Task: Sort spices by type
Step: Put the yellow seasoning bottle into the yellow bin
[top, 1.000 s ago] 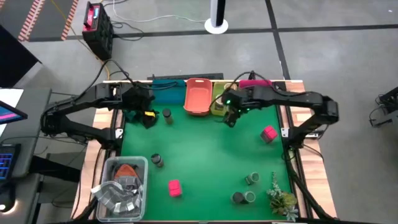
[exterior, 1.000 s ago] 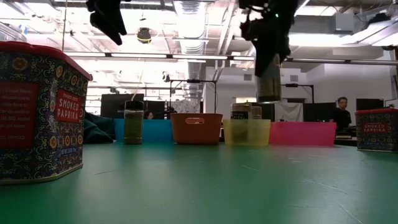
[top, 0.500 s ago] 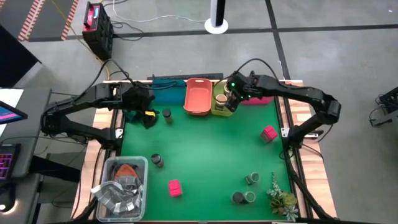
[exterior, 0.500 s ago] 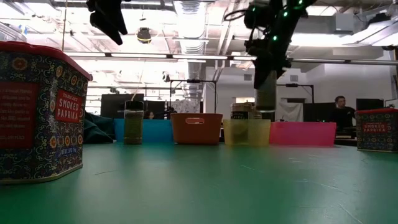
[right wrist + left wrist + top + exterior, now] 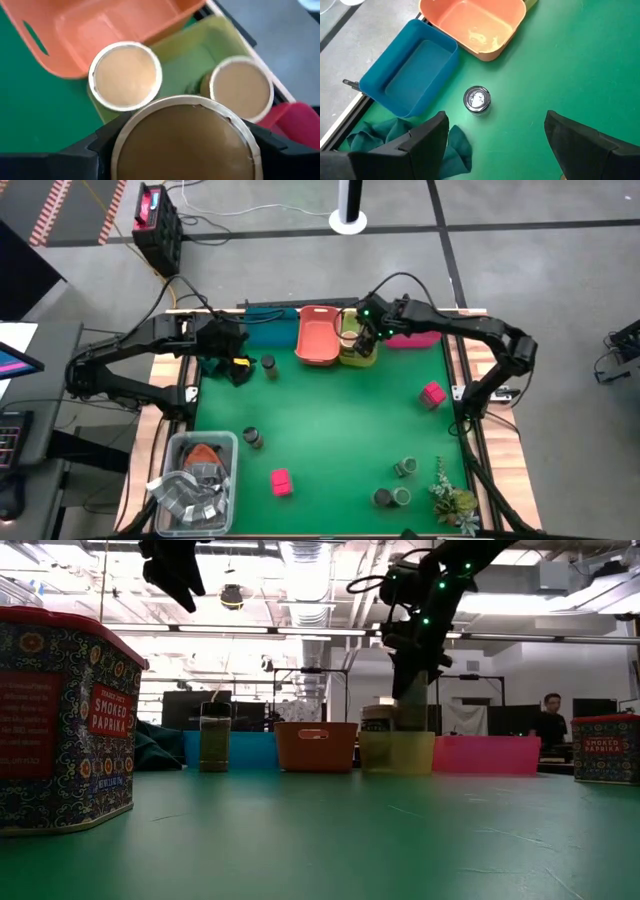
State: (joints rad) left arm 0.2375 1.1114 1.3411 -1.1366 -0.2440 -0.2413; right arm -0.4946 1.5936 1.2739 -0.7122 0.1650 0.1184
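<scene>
Spice in play: a tan-topped cylinder (image 5: pixel 182 137) carried by the right hand (image 5: pixel 366 345), hanging over the yellow-green tray (image 5: pixel 350 356) at the far edge of the worktop (image 5: pixel 330 440)
Right hand grip: fingers spread fairly wide around the cylinder's body, one on each side, top facing the wrist camera
Risk, crowding: two more tan-topped cylinders (image 5: pixel 125 75) (image 5: pixel 241 88) already stand in that tray; the carried one sits right above the gap between them, so I judge a straight drop could land on a lid and tip over
Risk, rim: the orange tray (image 5: pixel 318 335) touches the yellow-green one; a release a little off could catch the shared rims and send the cylinder into the wrong bin
Risk, neighbours: withdrawing with fingers this wide may knock the standing cylinders
Left hand (image 5: pixel 492 145): fingers well apart, holding nothing, raised above the worktop near the blue tray (image 5: pixel 410 75)
Below left hand: a dark-lidded jar (image 5: pixel 477 99) upright on the green surface, apart from both trays
Unsorted spices: pink box (image 5: pixel 432 394) near the right edge, another pink box (image 5: pixel 281 481) and a dark jar (image 5: pixel 252 438) toward the near side, green-topped jars (image 5: pixel 404 468) by the plant sprig (image 5: pixel 452 498)
Other: clear tub (image 5: pixel 195 480) at the near left corner
</scene>
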